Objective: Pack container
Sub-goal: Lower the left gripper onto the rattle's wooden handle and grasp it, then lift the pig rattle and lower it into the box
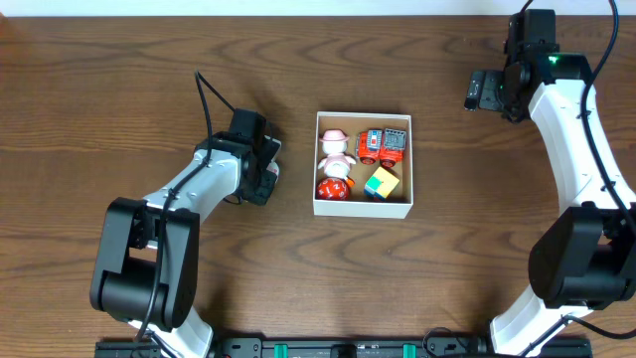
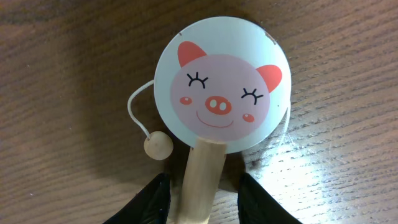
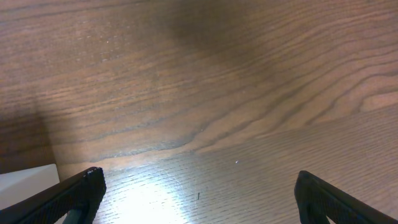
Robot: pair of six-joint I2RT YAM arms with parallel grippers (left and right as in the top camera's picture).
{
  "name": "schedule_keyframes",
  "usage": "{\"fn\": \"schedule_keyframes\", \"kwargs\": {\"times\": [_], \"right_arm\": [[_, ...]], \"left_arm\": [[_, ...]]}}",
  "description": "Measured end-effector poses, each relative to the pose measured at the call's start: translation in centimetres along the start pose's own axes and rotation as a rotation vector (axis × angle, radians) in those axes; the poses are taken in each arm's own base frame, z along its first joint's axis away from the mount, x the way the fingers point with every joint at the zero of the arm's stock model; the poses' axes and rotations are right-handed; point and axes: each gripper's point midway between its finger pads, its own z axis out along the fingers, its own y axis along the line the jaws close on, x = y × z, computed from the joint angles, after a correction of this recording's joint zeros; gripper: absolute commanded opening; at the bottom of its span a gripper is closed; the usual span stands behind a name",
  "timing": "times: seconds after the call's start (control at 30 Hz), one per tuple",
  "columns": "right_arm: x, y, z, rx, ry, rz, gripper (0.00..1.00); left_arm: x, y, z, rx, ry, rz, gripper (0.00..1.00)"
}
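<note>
The container (image 1: 363, 208), a white box with a brown inside, sits mid-table. It holds a pink pig figure (image 1: 336, 149), a red toy vehicle (image 1: 383, 146), a red ball (image 1: 333, 187) and a multicoloured cube (image 1: 382, 182). My left gripper (image 1: 266, 171) is down at the table, left of the container. In the left wrist view a round pig-face rattle drum (image 2: 221, 93) lies flat with its wooden handle (image 2: 202, 180) between my left fingers (image 2: 202, 202). The fingers are open with gaps either side. My right gripper (image 1: 478, 89) is wide open and empty (image 3: 199, 190) above bare wood at the far right.
A bead on a string (image 2: 158, 145) hangs off the drum's left side. A white corner (image 3: 25, 180) shows at the lower left of the right wrist view. Both arm bases stand at the table's front edge.
</note>
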Motion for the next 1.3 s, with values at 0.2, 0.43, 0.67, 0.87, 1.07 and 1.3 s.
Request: {"fn": "schedule_keyframes", "kwargs": {"times": [0.2,0.43,0.67,0.87,1.07,1.3], "right_arm": [[0.0,0.0,0.0,0.000,0.000,0.000,0.99],[0.0,0.0,0.0,0.000,0.000,0.000,0.99],[0.0,0.0,0.0,0.000,0.000,0.000,0.99],[0.0,0.0,0.0,0.000,0.000,0.000,0.99],[0.0,0.0,0.0,0.000,0.000,0.000,0.99],[0.0,0.0,0.0,0.000,0.000,0.000,0.99]], "left_arm": [[0.0,0.0,0.0,0.000,0.000,-0.003,0.20],[-0.1,0.0,0.0,0.000,-0.001,0.000,0.19],[-2.5,0.5,-1.4,-0.011,-0.060,0.001,0.13],[-5.8,1.0,-4.2,-0.029,-0.166,-0.001,0.12],[-9.7,1.6,-10.1,-0.059,-0.367,-0.002,0.13],[-14.8,-0.3,-17.9,0.047,-0.703,0.054,0.13]]}}
